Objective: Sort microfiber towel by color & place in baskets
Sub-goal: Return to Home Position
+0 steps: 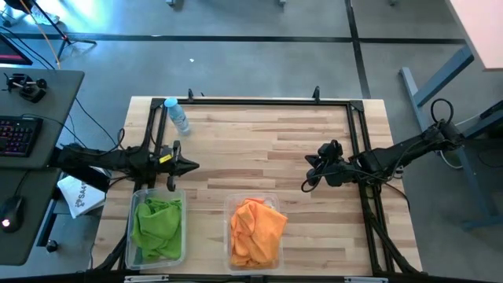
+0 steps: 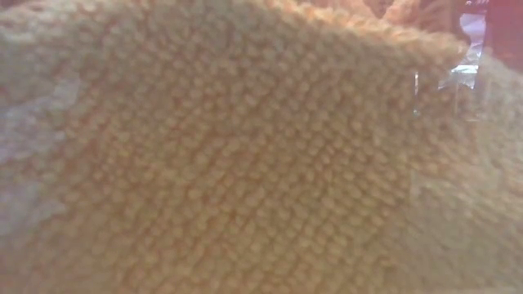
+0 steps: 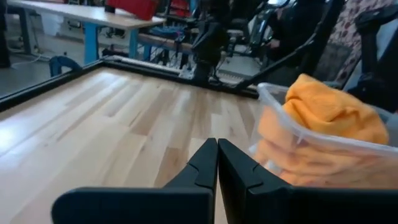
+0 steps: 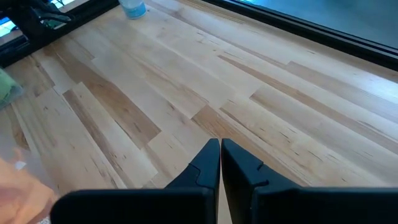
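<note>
Wood table (image 1: 259, 141), water bottle (image 1: 179, 116) far left. We see green towels (image 1: 157, 224) in left basket (image 1: 185, 236), orange towels (image 1: 255, 228) in right basket (image 1: 230, 208). Sorting looks done. Left gripper (image 1: 192, 166) and right gripper (image 1: 306, 186) pinched tight, holding nothing. Next, we think: arms go home, missing baskets.

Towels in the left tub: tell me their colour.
The towels are bright green, best seen in the high view.
</note>
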`<state>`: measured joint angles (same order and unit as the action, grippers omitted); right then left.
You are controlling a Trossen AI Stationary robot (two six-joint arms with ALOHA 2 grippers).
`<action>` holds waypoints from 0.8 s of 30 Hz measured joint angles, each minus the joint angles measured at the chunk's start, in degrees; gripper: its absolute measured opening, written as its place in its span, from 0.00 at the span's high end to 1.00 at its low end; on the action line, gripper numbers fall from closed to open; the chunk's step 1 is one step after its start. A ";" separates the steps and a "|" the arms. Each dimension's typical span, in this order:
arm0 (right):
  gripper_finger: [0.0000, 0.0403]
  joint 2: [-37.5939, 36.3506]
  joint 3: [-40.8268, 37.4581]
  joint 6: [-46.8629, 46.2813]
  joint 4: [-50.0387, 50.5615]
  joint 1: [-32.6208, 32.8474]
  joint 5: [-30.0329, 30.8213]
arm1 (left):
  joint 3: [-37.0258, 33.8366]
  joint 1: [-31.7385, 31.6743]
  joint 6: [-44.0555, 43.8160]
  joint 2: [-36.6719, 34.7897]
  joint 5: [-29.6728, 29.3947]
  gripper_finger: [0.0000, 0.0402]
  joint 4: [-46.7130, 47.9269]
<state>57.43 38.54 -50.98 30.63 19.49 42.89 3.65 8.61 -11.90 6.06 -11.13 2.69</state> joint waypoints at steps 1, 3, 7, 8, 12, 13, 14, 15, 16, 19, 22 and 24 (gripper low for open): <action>0.97 0.00 0.00 0.00 0.00 0.00 0.00 | -0.22 0.38 -0.05 -0.89 0.00 1.00 0.06; 0.97 0.00 0.00 0.00 0.00 -0.01 -0.01 | -1.16 1.23 -0.03 -2.99 -0.01 1.00 -0.59; 0.97 0.00 0.00 0.00 0.00 0.00 -0.16 | -2.98 2.67 2.89 -5.79 1.12 1.00 -4.82; 0.97 0.00 0.00 0.00 0.02 0.00 -0.31 | -2.98 2.93 3.91 -5.91 1.14 1.00 -4.82; 0.97 0.00 0.00 0.00 0.00 0.00 -0.78 | -2.98 3.12 7.70 -5.87 0.91 1.00 -4.80; 0.97 0.00 0.00 0.00 0.00 0.00 -0.91 | -2.98 3.10 8.67 -5.87 0.89 1.00 -4.80; 0.97 0.00 0.00 0.00 0.00 0.00 -0.93 | -2.98 3.10 9.78 -5.87 0.89 1.00 -4.80; 0.97 0.00 0.00 0.00 0.00 0.00 -0.99 | -2.98 3.10 10.87 -5.87 0.65 1.00 -4.80; 0.97 0.00 0.00 0.00 -0.02 0.00 -1.05 | -2.98 3.10 11.85 -5.87 0.26 1.00 -4.84; 0.97 0.00 0.00 -0.20 -0.04 0.00 -1.09 | -2.98 3.00 13.47 -5.87 0.06 1.00 -4.87; 0.97 0.00 0.00 -0.90 -0.04 0.00 -1.09 | -2.98 2.70 13.66 -5.87 0.49 1.00 -4.87; 0.97 0.00 0.00 -1.53 -0.04 0.00 -1.09 | -2.98 2.12 13.95 -5.87 1.41 1.00 -4.79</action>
<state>57.43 38.54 -52.51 30.59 19.49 41.80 0.67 10.72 2.06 0.19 -9.71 -2.09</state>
